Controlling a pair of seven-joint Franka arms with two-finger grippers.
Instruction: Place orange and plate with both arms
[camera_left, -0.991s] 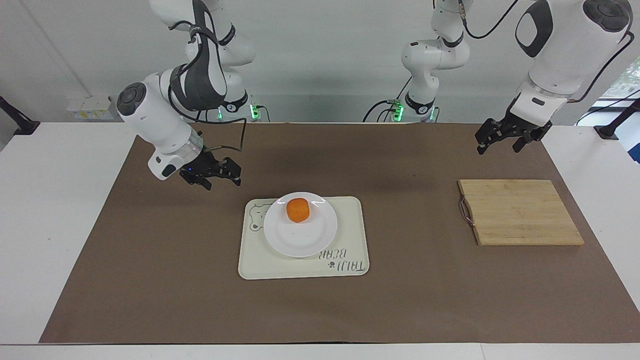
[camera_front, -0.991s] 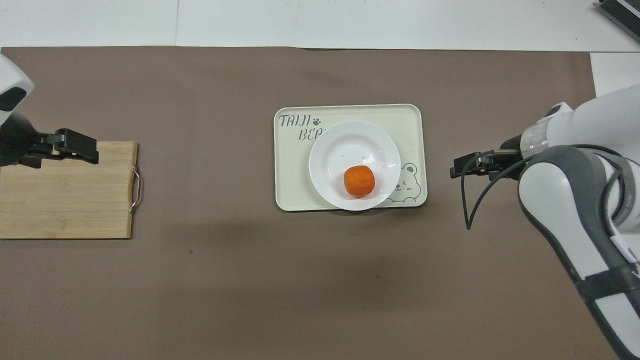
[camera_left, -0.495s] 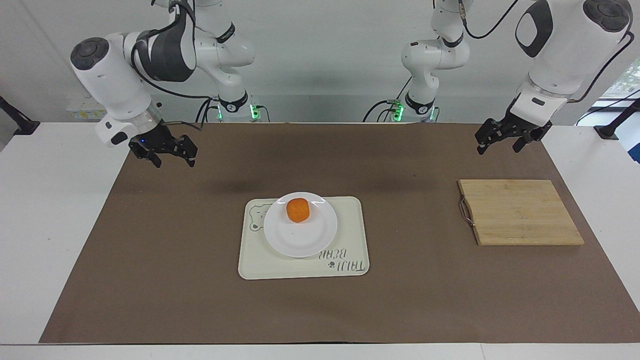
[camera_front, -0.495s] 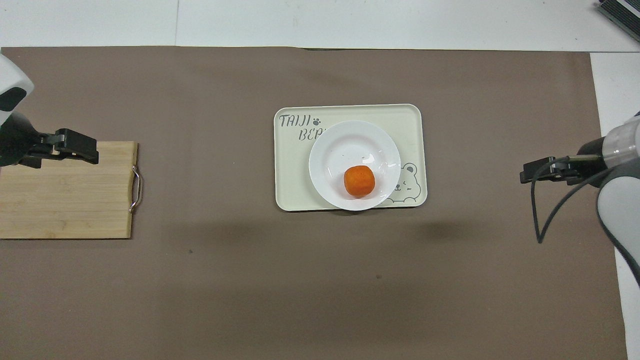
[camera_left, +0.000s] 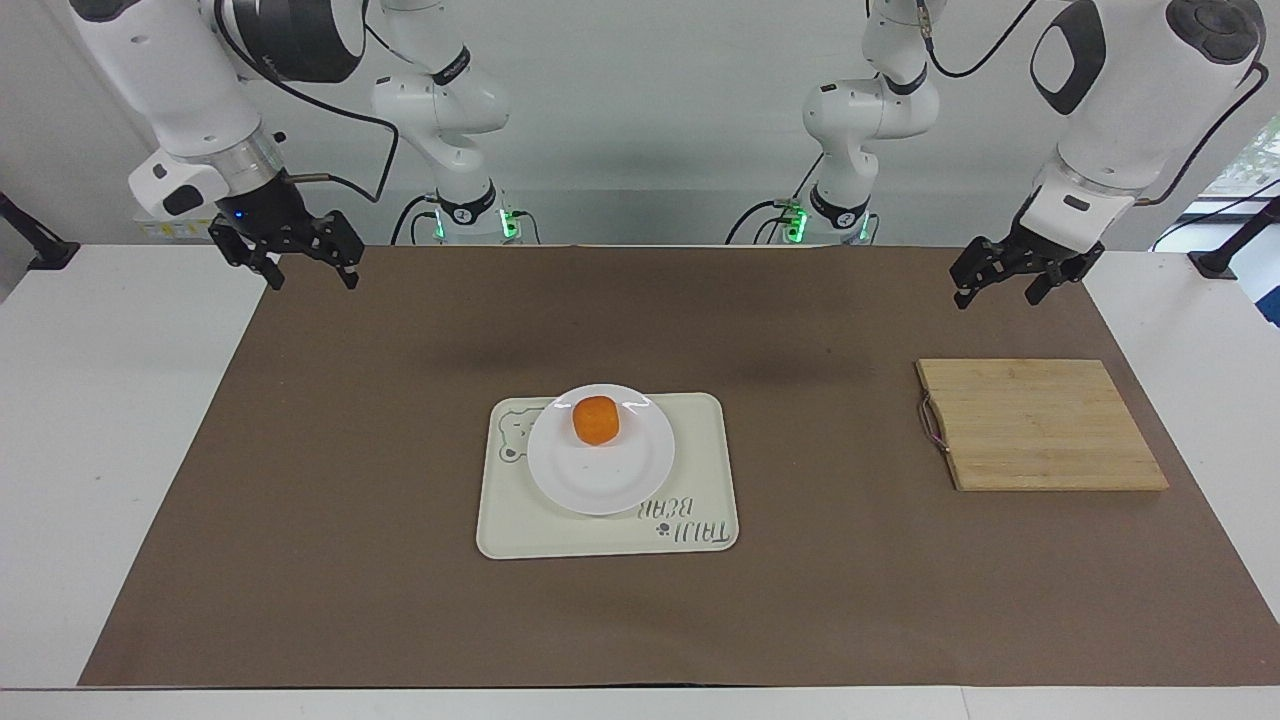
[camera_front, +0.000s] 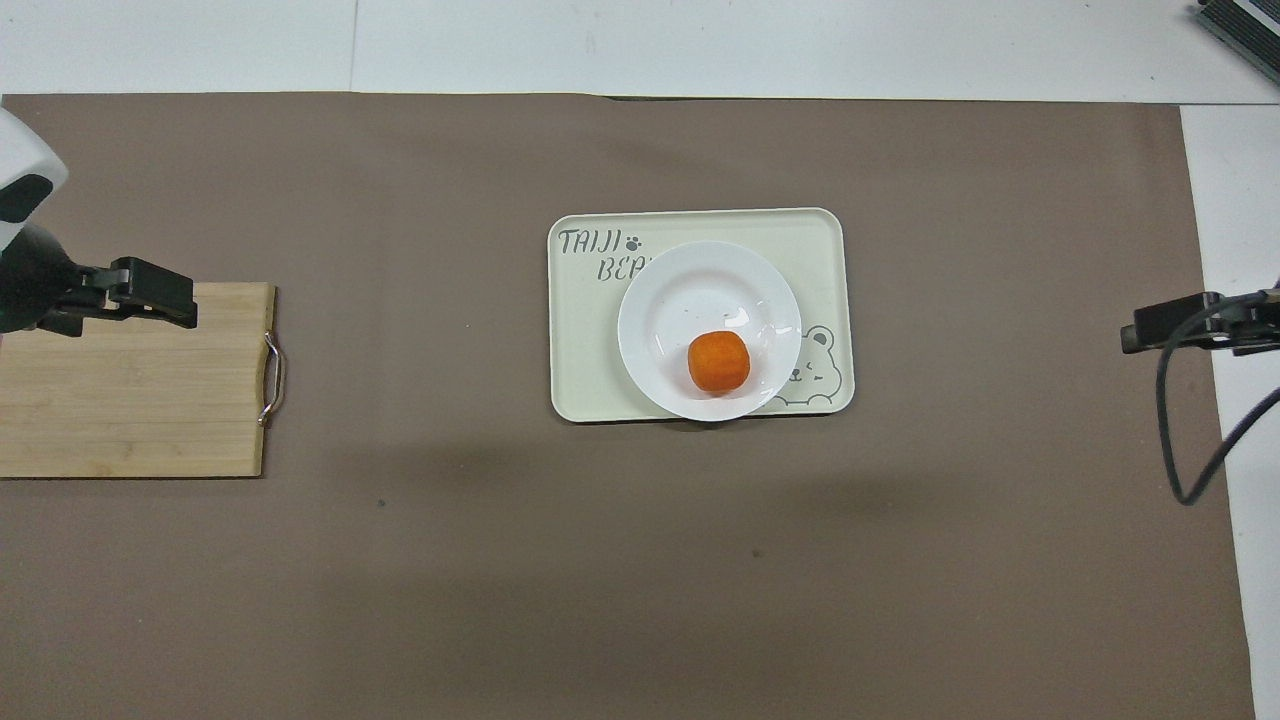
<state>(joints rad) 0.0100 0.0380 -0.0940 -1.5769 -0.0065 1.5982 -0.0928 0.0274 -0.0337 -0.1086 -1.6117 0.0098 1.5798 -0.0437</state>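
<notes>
White table (camera_left: 120, 420) is covered by brown mat (camera_left: 400, 560); tray (camera_left: 700, 450) at centre, cutting board (camera_left: 1040, 425) at 3 o'clock in facing view.

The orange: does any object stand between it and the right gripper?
Nothing visible does. The orange sits on the plate, on the tray. The right gripper, open, hangs over the brown mat edge; only bare mat lies between them.

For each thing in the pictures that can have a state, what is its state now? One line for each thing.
orange: lying on the plate, free.
plate: resting on the tray.
tray: flat on the mat.
cutting board: flat, bare, toward the left arm's end.
left gripper: open, empty, raised.
right gripper: open, empty, raised.
</notes>
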